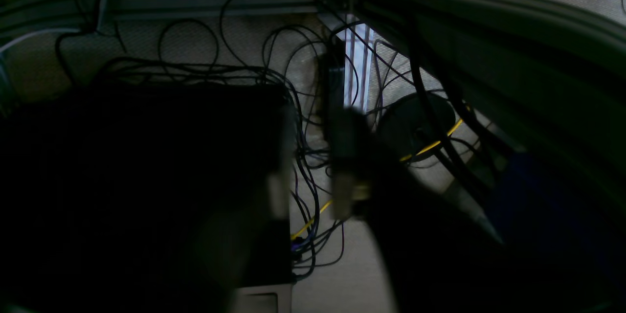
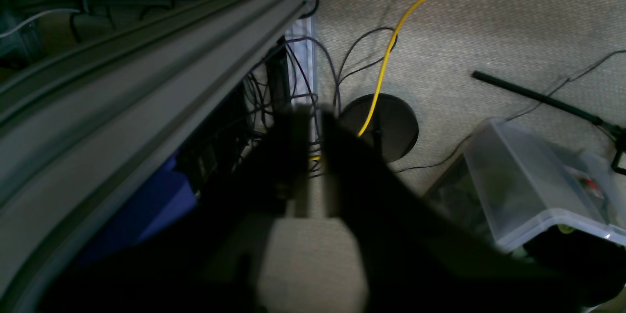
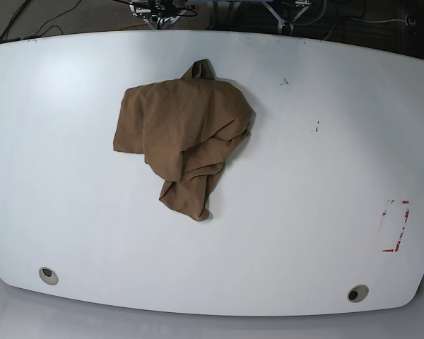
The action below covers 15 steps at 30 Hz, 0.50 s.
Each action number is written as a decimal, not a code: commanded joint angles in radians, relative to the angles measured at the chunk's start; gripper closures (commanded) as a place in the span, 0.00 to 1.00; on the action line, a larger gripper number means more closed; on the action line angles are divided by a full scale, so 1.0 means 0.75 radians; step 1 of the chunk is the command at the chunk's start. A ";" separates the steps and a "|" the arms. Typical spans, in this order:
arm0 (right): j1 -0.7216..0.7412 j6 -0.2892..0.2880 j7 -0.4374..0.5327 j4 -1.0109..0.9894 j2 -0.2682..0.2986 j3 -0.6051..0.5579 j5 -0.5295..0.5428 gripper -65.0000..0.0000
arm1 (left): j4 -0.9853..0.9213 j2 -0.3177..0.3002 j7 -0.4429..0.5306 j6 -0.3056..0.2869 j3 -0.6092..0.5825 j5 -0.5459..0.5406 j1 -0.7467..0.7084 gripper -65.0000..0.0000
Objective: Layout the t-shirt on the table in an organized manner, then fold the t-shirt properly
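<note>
On the white surface (image 3: pixel 304 212), base view, from left to right: a round grey hole (image 3: pixel 48 275) near the front edge. The tan-brown t-shirt (image 3: pixel 187 138) lies left of centre and toward the far edge, crumpled into a loose heap, with one fold trailing toward the front. Small black specks (image 3: pixel 316 128) sit right of it. A second grey hole (image 3: pixel 357 293) lies near the front edge, and a red dashed rectangle (image 3: pixel 396 226) is close to the right edge. Both pincers appear at the top of this view, just beyond the far edge.

Right wrist view: a grey frame rail (image 2: pixel 146 83) crosses the left side. The right pincer (image 2: pixel 315 166) hangs over carpet, its dark fingers parted by only a narrow slit and holding nothing. Beyond it are a round black base (image 2: pixel 386 124), a yellow cable (image 2: pixel 391 44) and a clear plastic bin (image 2: pixel 528 181).

Left wrist view: the left pincer (image 1: pixel 313 176) hangs above tangled black cables (image 1: pixel 274 68), its fingers somewhat further apart and holding nothing. The picture is dark and blurred.
</note>
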<state>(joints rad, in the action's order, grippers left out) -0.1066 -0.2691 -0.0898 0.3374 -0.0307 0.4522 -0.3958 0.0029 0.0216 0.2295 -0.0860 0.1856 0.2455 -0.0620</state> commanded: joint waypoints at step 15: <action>-0.010 -0.008 0.000 0.005 0.001 0.004 0.005 0.59 | -0.001 -0.030 0.002 -0.005 -0.003 -0.001 -0.031 0.55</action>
<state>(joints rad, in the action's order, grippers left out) -0.1127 -0.2691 -0.0895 0.3378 -0.0307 0.4526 -0.3958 0.0029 0.0162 0.2291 -0.0872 0.1848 0.2455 -0.0753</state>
